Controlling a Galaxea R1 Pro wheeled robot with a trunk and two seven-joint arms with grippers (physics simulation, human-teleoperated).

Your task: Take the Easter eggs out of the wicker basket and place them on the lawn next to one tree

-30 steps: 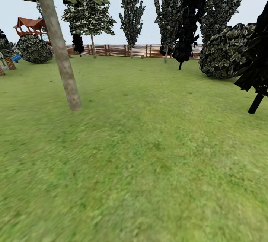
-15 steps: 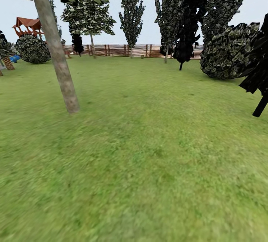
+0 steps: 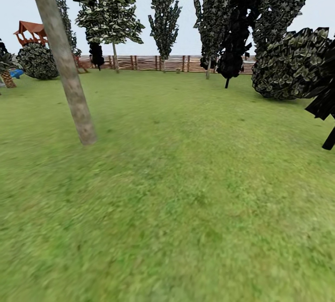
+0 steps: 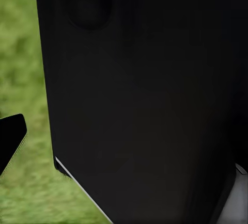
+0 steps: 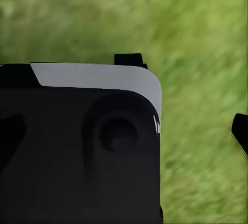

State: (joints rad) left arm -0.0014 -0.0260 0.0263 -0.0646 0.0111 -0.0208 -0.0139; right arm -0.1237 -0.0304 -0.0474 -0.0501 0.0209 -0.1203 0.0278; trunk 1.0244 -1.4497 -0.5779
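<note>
black housing of the robot's own body blocks most of the left wrist view; one dark fingertip [image 4: 11, 136] of the left end effector juts in at the edge over blurred grass, and how far it is open cannot be told. right wrist view: more dark housing with a pale grey band, one dark fingertip [image 5: 241, 131] at the edge; opening likewise cannot be told, and nothing is seen held. head view: lawn [image 3: 186, 190] spreads wide and mottled green. tree [image 3: 63, 67] with a smooth pale trunk leans at near left. beyond stand a slatted wooden fence [image 3: 158, 62], dark bushes [image 3: 291, 65], and a red-roofed playset [image 3: 30, 30] at far left.
</note>
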